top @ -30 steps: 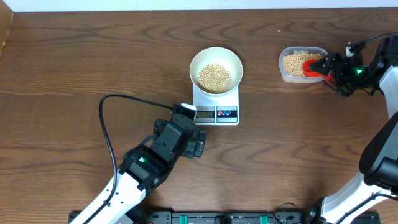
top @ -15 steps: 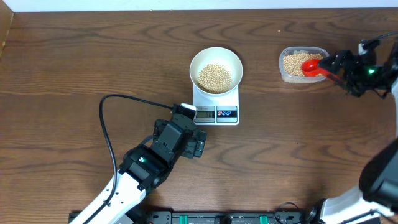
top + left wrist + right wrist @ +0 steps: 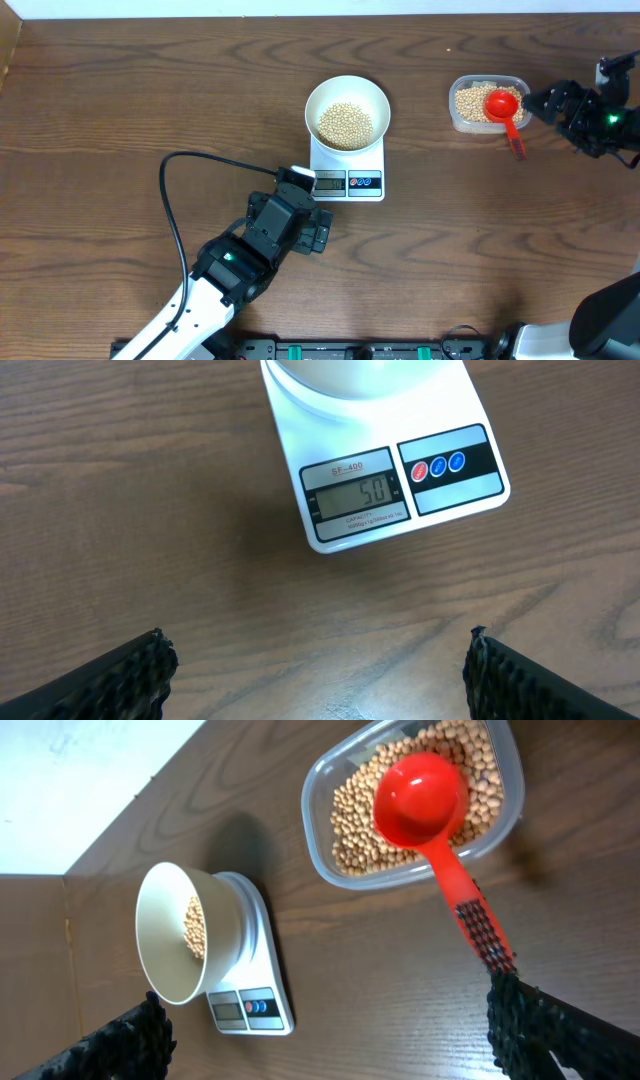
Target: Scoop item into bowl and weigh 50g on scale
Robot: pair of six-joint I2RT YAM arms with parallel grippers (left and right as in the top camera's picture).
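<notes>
The white bowl (image 3: 347, 90) stands on the white scale (image 3: 348, 180) and holds a heap of tan beans (image 3: 345, 123). In the left wrist view the scale (image 3: 390, 470) reads 50 on its display (image 3: 356, 493). More beans (image 3: 470, 101) fill the clear tub (image 3: 487, 125). A red scoop (image 3: 503, 104) lies with its head in the tub and its handle over the rim. My right gripper (image 3: 548, 108) is open and empty, just right of the handle; its fingers are well above the handle. My left gripper (image 3: 305, 208) is open and empty, below the scale.
A black cable (image 3: 175, 200) loops over the table left of my left arm. The table's far edge (image 3: 320, 16) runs along the top. In the right wrist view the bowl (image 3: 185, 935), scale (image 3: 255, 1005) and tub (image 3: 322, 855) all show.
My right gripper let go of the red scoop and drew back to the right. The scoop now rests in the tub. The left arm has not moved.
</notes>
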